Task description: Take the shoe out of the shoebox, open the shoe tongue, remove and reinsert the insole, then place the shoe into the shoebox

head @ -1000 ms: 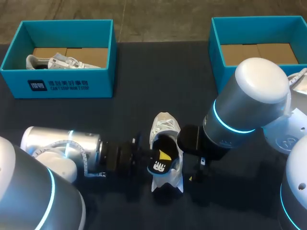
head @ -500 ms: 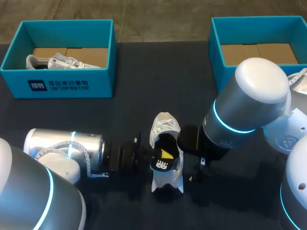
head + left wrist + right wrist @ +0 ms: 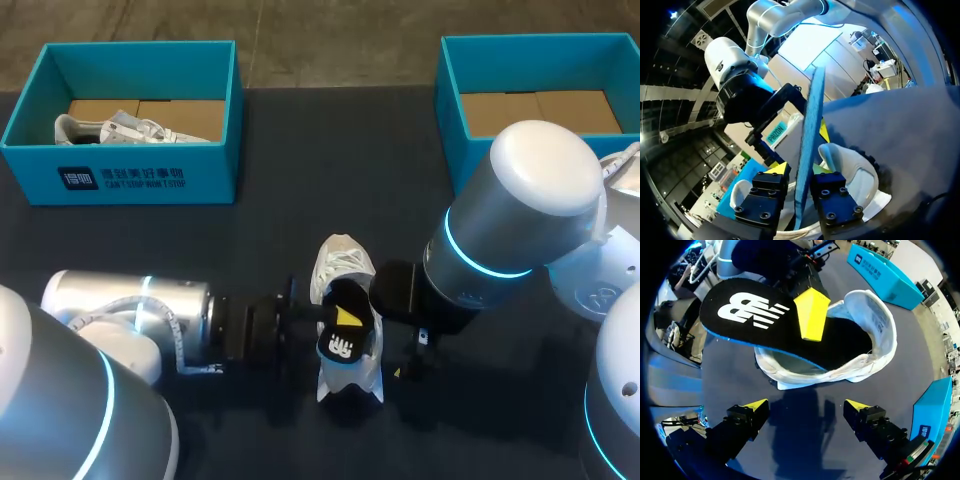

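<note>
A white shoe [image 3: 345, 272] lies on the dark table between my two arms, with its toe pointing away from me. A black insole [image 3: 340, 345] with a white logo and a blue underside [image 3: 807, 145] sticks out over the heel, its front end inside the shoe [image 3: 860, 335]. My left gripper [image 3: 338, 320] comes in from the left with the insole edge-on between its fingers [image 3: 771, 186]. They stand slightly apart around it, open. One yellow fingertip [image 3: 811, 315] lies on the insole's top. My right gripper [image 3: 805, 407] hangs wide open just right of the shoe, holding nothing.
A teal shoebox [image 3: 120, 178] at the back left holds another white shoe [image 3: 120, 128]. A second teal shoebox [image 3: 470, 130] at the back right shows only its cardboard floor. My right arm's bulky wrist [image 3: 520, 200] hangs over the table beside the shoe.
The left gripper's fingers have parted a little around the insole, and the insole has slid slightly toward the shoe's heel. The right arm has not moved.
</note>
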`<state>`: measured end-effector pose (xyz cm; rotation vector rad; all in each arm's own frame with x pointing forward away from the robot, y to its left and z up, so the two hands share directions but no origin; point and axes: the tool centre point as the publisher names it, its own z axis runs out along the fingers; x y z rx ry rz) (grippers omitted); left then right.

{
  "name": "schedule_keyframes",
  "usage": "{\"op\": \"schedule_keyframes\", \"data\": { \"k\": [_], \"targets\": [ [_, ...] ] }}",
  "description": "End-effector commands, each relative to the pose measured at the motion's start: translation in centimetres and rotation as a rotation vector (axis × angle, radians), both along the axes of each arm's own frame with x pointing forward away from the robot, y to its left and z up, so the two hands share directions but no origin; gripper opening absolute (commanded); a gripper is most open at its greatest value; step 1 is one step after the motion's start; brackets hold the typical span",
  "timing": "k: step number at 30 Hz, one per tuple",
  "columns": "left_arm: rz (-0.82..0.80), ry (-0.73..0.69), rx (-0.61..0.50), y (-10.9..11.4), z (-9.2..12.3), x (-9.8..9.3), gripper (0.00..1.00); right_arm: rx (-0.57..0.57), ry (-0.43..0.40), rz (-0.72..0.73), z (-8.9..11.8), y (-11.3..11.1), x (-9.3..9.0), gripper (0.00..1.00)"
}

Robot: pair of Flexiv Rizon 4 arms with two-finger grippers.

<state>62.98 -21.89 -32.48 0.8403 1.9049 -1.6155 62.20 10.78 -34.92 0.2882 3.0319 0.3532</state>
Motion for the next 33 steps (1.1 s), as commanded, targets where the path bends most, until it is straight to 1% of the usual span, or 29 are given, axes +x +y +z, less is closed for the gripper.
{"op": "schedule_keyframes", "data": {
  "k": [1, 4, 7, 9, 10, 19, 33],
  "targets": [
    [0.028, 0.004, 0.023, 0.5, 0.7, -1.1, 0.28, 0.003, -0.001, 0.002, -0.1, -0.2, -0.1, 1.00],
    [0.045, 0.005, 0.036, 0.6, 0.9, -1.4, 0.25, 0.003, -0.001, 0.002, -0.1, -0.2, -0.1, 1.00],
    [0.054, 0.011, 0.041, 0.7, 0.9, -1.5, 0.19, 0.003, -0.001, 0.002, -0.1, -0.2, -0.1, 1.00],
    [0.061, 0.012, 0.047, 0.6, 0.7, -1.5, 0.08, 0.003, -0.001, 0.002, -0.1, -0.2, -0.1, 1.00],
    [0.064, 0.013, 0.044, 0.5, 0.7, -1.5, 0.00, 0.003, -0.001, 0.002, -0.1, -0.2, -0.1, 1.00],
    [0.069, -0.012, 0.035, 0.0, -0.4, -1.3, 0.00, 0.003, -0.001, 0.002, -0.1, -0.2, -0.1, 1.00],
    [0.104, -0.045, 0.045, -0.3, -1.5, 1.0, 0.00, 0.003, -0.001, 0.002, -0.1, -0.2, -0.1, 1.00]
  ]
}}
